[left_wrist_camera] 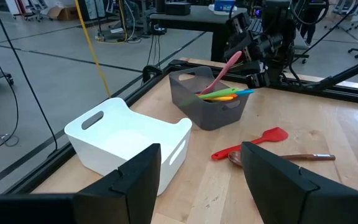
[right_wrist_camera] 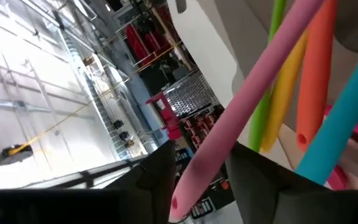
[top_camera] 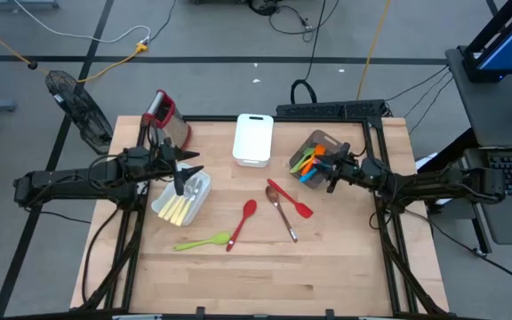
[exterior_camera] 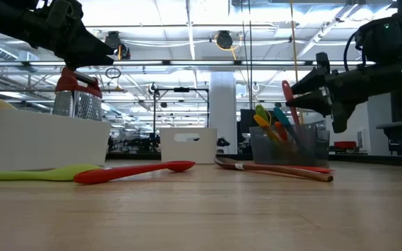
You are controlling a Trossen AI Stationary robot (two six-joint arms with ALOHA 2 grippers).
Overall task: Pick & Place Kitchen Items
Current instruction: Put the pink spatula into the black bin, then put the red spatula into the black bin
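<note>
Pink utensil [right_wrist_camera: 241, 134] stands tilted in the grey bin [top_camera: 324, 142] at the table's [top_camera: 327, 276] right rear, among green, yellow, orange and blue utensils. Its handle end lies between the fingers of the right pincer [top_camera: 334, 174], which stand apart on either side of it; whether they press on it cannot be told. Loose on the table lie a red spatula [top_camera: 290, 199], a wooden-handled spoon [top_camera: 282, 214], a red spoon [top_camera: 242, 222] and a green spoon [top_camera: 204, 241]. Pale-yellow-handled cutlery [top_camera: 181, 206] rests in a white bin [top_camera: 201, 203] at left, beneath the left pincer [top_camera: 181, 180], which is open and empty. Another white bin [top_camera: 252, 139] stands at rear centre.
</note>
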